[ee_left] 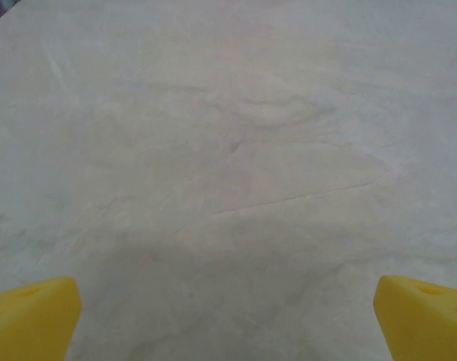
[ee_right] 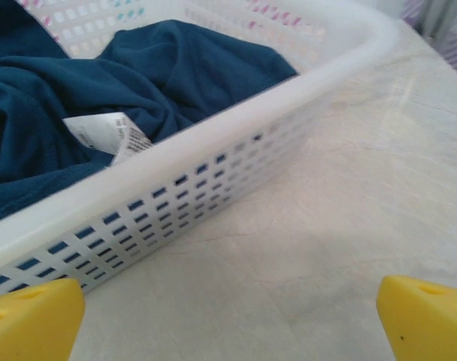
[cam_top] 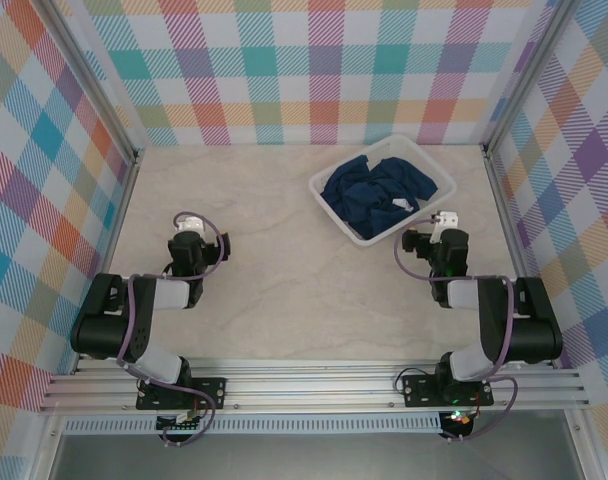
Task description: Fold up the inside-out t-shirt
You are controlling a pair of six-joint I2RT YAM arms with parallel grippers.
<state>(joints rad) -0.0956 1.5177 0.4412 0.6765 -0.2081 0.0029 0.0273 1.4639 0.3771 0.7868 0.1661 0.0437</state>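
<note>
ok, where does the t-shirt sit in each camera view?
Top external: t-shirt bunched in the white basket, far right of the table.
Right wrist: t-shirt upper left, inside the basket, behind its near wall.
Left wrist: looks at pale tabletop.
Shared landmark: the shirt's white tag, near the basket's near rim.

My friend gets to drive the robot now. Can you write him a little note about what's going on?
Left gripper: open, empty, low over the table.
Right gripper: open, empty, facing the near wall of the white basket.
T-shirt: crumpled inside the basket, white tag showing.
Done: nothing yet.
Left: lift the t-shirt out, spread it flat on the table, fold it.
</note>
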